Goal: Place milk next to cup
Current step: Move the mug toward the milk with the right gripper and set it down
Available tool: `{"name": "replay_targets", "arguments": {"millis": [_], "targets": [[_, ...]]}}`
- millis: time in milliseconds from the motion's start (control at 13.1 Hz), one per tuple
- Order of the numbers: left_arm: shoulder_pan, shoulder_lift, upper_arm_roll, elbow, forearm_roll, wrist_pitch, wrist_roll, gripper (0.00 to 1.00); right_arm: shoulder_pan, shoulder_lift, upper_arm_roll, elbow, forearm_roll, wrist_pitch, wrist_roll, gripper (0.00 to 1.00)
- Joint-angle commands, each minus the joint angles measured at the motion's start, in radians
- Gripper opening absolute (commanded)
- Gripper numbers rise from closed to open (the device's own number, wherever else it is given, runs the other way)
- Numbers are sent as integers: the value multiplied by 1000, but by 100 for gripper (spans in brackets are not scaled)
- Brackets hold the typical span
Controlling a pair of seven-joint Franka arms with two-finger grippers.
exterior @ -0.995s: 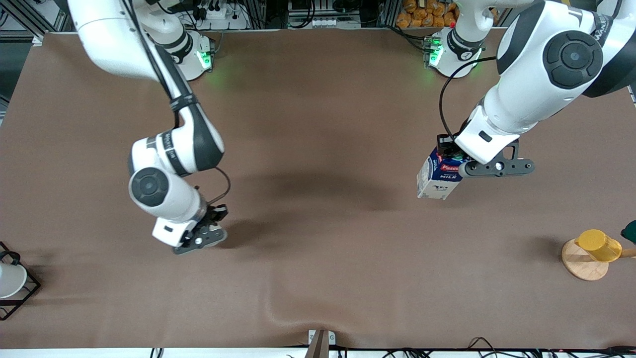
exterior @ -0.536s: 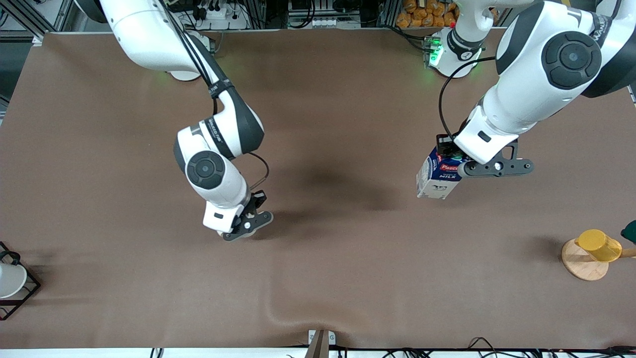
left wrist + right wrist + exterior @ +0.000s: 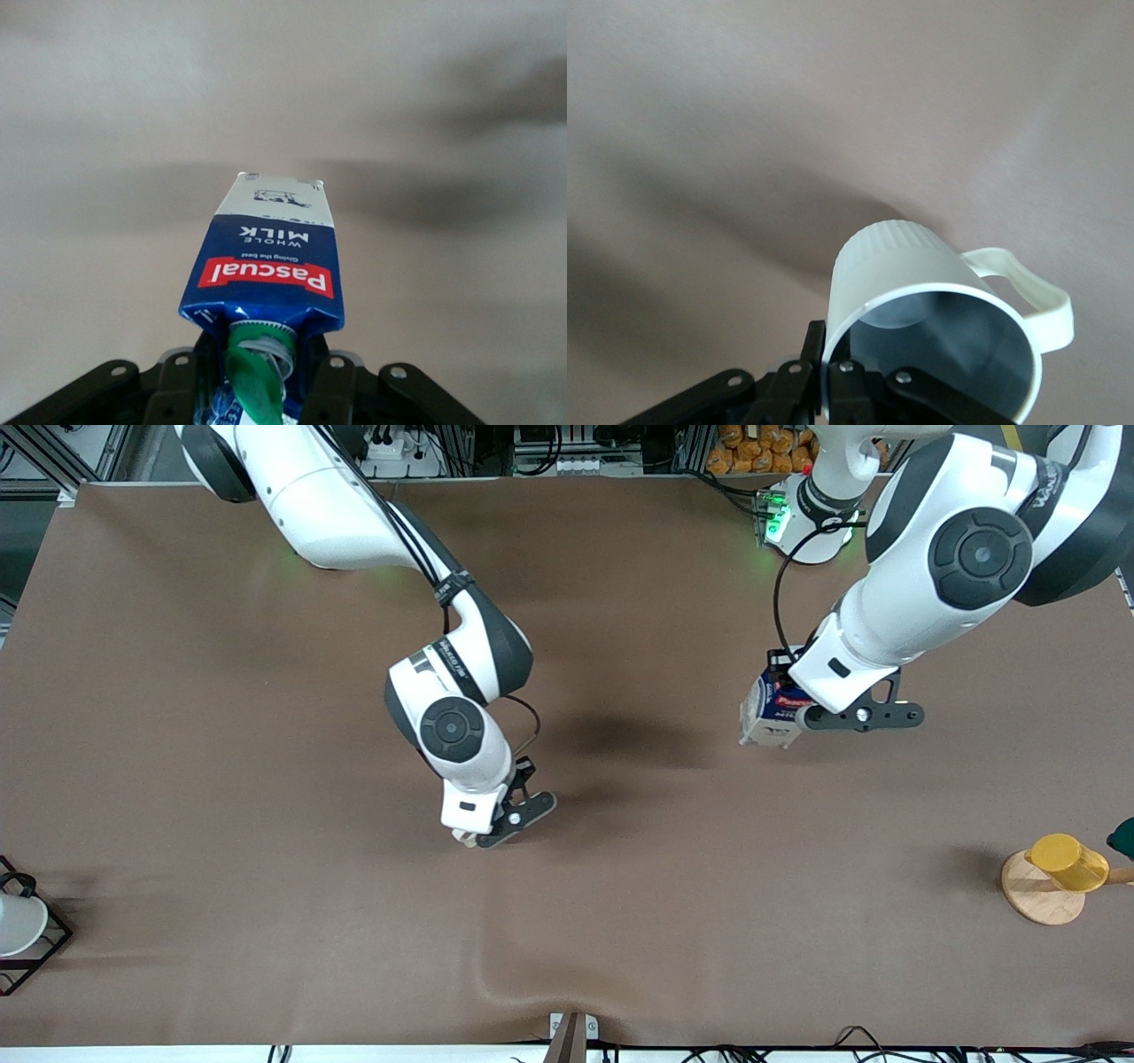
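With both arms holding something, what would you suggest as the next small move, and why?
Probably lower the right gripper to set the cup on the brown table. It holds the cup by its rim in the air, while the left gripper holds the milk aloft; the milk needs a standing cup to go beside.

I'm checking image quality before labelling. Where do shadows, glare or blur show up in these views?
Front view: soft dark shadows on the table under both arms, no glare. Left wrist view: the milk label is sharp, its green cap blurred. Right wrist view: the cup casts a broad shadow.
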State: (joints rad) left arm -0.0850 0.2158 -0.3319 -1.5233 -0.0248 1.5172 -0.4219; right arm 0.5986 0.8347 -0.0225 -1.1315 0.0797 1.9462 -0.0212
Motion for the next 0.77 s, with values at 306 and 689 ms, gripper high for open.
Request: {"name": "replay_targets", "arguments": {"millis": [306, 689], "targets": [[-22, 39, 1, 20, -58, -38, -5, 36, 79, 107, 9, 107, 2, 80, 4, 0], [-38, 42, 1, 19, -60, -38, -12, 36, 141, 126, -8, 102, -49, 100, 6, 0]]}}
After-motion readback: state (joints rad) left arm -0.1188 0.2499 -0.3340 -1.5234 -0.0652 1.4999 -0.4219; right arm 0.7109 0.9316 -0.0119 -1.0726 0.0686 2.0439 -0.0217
